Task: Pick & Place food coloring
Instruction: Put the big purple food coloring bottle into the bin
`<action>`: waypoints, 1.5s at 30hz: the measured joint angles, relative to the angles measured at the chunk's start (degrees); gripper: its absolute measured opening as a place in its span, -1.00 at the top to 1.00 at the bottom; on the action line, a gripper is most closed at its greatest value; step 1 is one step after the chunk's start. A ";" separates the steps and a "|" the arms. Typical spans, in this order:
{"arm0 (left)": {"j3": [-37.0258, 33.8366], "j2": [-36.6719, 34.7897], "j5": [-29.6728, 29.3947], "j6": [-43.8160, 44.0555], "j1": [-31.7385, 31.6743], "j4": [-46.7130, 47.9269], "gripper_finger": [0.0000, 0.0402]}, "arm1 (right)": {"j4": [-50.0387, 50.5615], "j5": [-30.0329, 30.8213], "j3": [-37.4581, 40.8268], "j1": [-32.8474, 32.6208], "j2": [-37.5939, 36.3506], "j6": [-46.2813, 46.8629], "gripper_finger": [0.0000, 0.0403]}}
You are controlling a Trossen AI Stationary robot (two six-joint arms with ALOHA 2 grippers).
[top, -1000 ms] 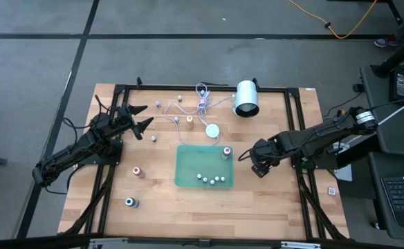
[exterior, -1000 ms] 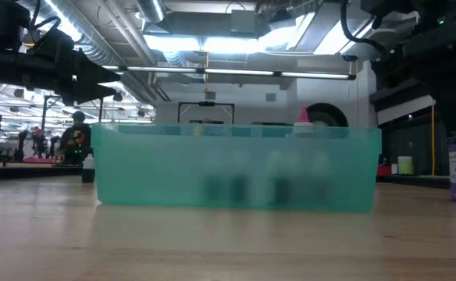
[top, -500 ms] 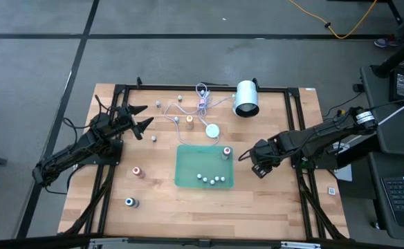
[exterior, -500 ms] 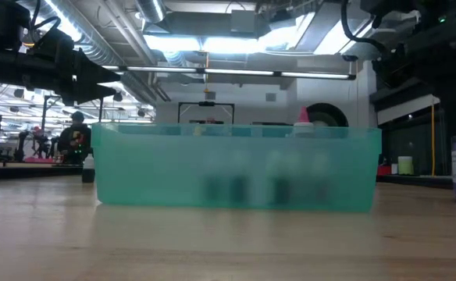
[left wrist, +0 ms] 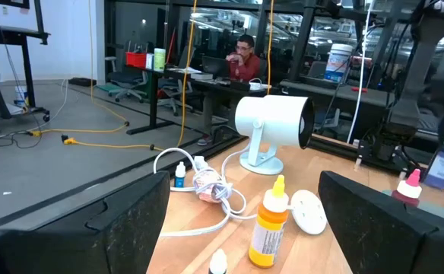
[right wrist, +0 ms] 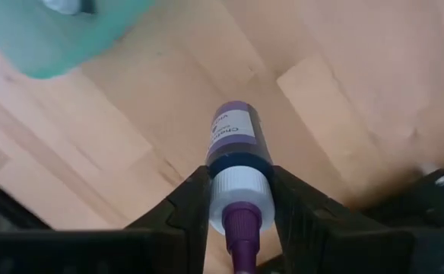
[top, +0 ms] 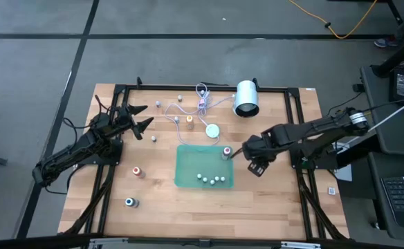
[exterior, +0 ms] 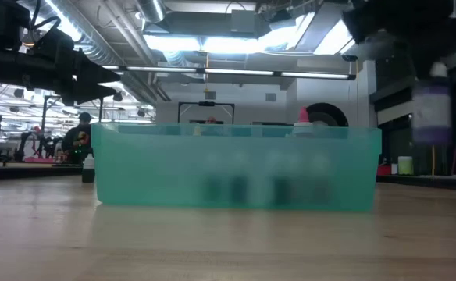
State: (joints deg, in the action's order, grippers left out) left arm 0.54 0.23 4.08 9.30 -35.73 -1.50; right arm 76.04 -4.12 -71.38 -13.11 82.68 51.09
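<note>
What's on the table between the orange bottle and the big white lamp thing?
The white round disc on its cable sits between the orange bottle and white lamp, seen in the left wrist view.

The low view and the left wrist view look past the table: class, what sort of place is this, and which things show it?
Probably a robotics lab or workshop. Exposed ceiling ducts and strip lights hang overhead, a person sits at a desk among equipment racks, and a yellow cable trails across the bare grey floor.

White lamp (top: 246, 99), cable (top: 200, 97), disc (top: 212, 130)
</note>
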 joint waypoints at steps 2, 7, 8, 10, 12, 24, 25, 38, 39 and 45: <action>0.00 0.00 0.02 0.00 0.00 0.00 -0.66 | 2.92 0.00 -4.61 0.74 2.60 -3.11 0.38; 0.00 0.01 0.01 0.00 -0.02 0.00 -0.66 | 7.86 -0.05 -16.66 1.79 9.60 -10.75 0.38; -0.02 0.00 0.01 0.00 0.00 0.00 -0.66 | 8.26 -0.18 -19.16 1.91 11.15 -12.20 0.38; -0.02 0.00 0.00 0.00 0.00 0.00 -0.66 | 8.98 -0.35 -23.95 2.09 14.07 -14.49 0.38; 0.00 0.00 0.00 0.00 -0.02 0.00 -0.66 | 10.09 -0.44 -28.60 2.28 16.93 -16.64 0.38; -0.01 0.00 0.01 0.00 0.00 0.00 -0.66 | 11.09 -1.79 -49.07 4.39 33.35 -24.92 0.37; -0.01 0.01 0.00 0.00 0.00 0.00 -0.66 | 11.02 -1.79 -49.99 4.86 34.46 -25.98 0.37; -0.02 0.02 0.02 0.00 -0.02 0.00 -0.66 | 8.57 -1.32 -49.06 11.12 40.56 -34.17 0.37; 0.00 0.00 0.00 0.00 0.00 0.00 -0.66 | 8.10 -1.10 -48.81 11.45 40.72 -34.66 0.37; 0.00 0.02 0.00 0.00 -0.01 0.00 -0.66 | 3.52 -0.83 -43.88 12.89 41.06 -35.10 0.37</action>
State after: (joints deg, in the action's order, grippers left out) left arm 0.53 0.25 4.08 9.30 -35.74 -1.50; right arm 79.57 -4.95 -115.26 -0.22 123.74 15.99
